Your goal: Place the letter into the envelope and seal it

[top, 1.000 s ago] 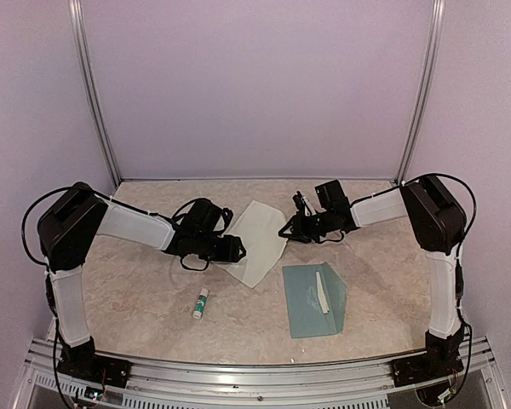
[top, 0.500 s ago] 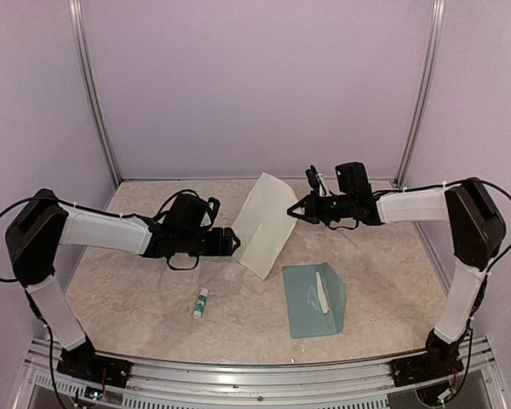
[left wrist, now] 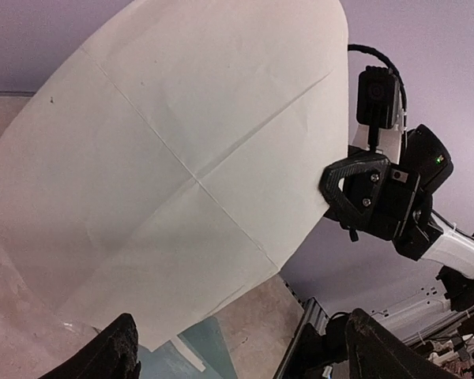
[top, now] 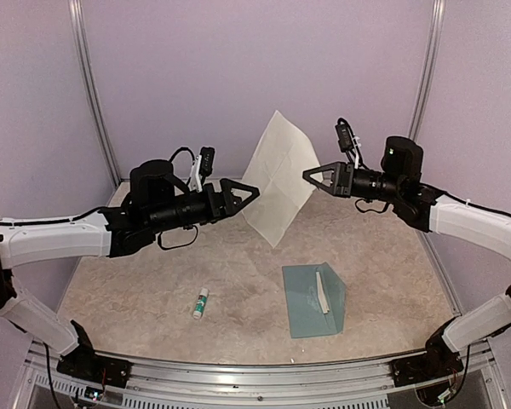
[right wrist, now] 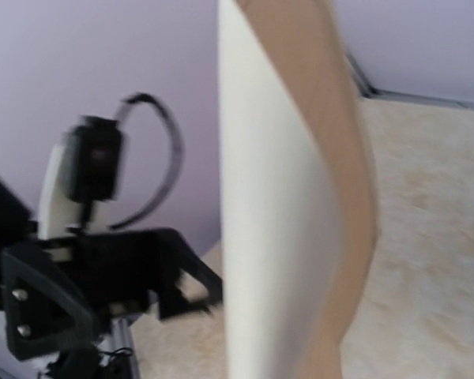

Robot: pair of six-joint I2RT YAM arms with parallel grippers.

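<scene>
**Item 1: letter** (top: 277, 175). Off the counter (top: 136, 290), in the upper middle of the overhead frame, hanging nearly upright in front of the back wall. A second ago it lay flat on the counter, so you now have it fully airborne. The left wrist view shows it spread open, with two faint creases crossing near its middle.

**Item 2: right fingers** (top: 309, 175). Pinched together on the right edge of the letter and carrying the whole sheet. They closed within the last second, and the arm has since risen and swung outward.

**Item 3: left fingers** (top: 243, 192). Spread wide and holding nothing. They have been widening over the last second and now sit just beside the lower left part of the sheet. The overhead view does not show whether they touch it.

**Item 4: envelope** (top: 313, 300). Flat on the counter, lower right of centre, in the same spot as before. A narrow pale strip lies along its right half. You cannot tell from here how the flap stands.

**Item 5: glue stick** (top: 201, 302). Lying on the counter, lower left of centre, well apart from the envelope and not moved.

**Note for you.** The pick-up looks done, and insertion and sealing have not begun. The wide left fingers suggest a second grip on the sheet comes next, probably to refold it along the creases. The open sheet looks too large to go into the envelope as it is. A one-edge pinch lets thin paper swing, so expect it to sway.
</scene>
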